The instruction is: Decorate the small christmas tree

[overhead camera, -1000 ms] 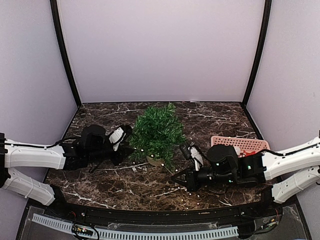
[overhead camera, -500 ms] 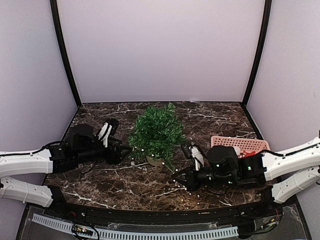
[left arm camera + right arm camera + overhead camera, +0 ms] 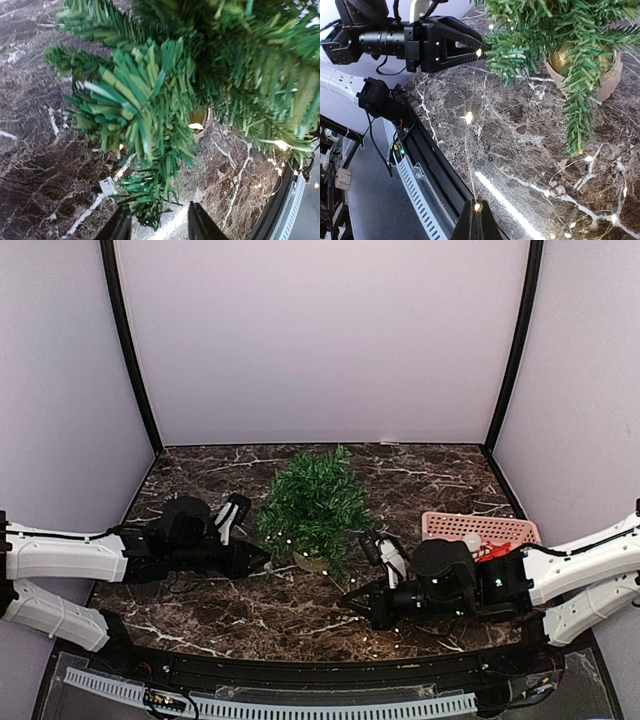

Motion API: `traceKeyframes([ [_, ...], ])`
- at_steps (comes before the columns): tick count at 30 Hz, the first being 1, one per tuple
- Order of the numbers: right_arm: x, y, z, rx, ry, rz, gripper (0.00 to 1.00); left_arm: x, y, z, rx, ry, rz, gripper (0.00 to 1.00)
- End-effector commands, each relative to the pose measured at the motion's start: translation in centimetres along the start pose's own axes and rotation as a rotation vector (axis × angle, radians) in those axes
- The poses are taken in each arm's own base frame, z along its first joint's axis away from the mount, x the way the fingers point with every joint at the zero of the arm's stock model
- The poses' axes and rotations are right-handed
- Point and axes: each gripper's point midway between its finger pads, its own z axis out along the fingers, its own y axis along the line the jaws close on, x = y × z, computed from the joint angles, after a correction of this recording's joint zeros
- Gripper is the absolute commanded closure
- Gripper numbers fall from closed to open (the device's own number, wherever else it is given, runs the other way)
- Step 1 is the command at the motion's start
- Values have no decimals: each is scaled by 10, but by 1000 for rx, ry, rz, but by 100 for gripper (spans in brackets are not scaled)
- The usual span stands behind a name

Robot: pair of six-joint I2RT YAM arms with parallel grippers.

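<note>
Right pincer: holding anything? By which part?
Yes. The right pincer is shut on the fairy-light string, pinching the thin wire at one lit bulb between its tips.

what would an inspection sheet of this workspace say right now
surface: dark veined marble tabletop
job's things: small christmas tree standing on its tan pot
clutter: pink basket at right, small red and white bits inside, too small to identify
grippers: left gripper open at a lower branch tip; right gripper shut on the fairy-light string
cables: that lit string runs partly through the branches, partly loose over the marble
surroundings: lilac walls, black corner posts
</note>
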Motion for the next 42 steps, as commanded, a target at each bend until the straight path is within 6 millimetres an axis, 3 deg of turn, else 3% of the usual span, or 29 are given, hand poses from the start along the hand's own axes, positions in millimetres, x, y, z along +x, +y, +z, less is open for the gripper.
traceKeyframes([
  [1, 1, 15, 6, -21, 9, -14, 100, -5, -5, 6, 24, 16, -21, 66],
  [5, 11, 10, 12, 5, 39, -23, 100, -6, -6, 8, 29, 12, -21, 79],
  [8, 16, 4, 15, 27, 51, -20, 100, -9, -7, 7, 30, 4, -18, 82],
  [10, 18, 1, 18, 45, 57, -17, 100, -9, -7, 6, 32, 2, -14, 83],
  [14, 24, -5, 23, 72, 79, -17, 100, -12, -8, 5, 31, -6, -8, 70],
  [16, 28, -8, 26, 88, 91, -14, 100, -14, -8, 5, 29, -12, -5, 70],
  [23, 31, -30, 34, 183, 123, 15, 100, -16, -8, 4, 32, -18, 1, 88],
  [26, 31, -46, 31, 242, 135, 32, 100, -16, -8, 4, 27, -18, 3, 99],
  [33, 23, -84, 14, 375, 134, 57, 100, -17, -5, 3, 9, -22, 5, 100],
  [42, 0, -94, -19, 425, 70, 67, 100, -14, 2, 2, -27, -12, 10, 100],
])
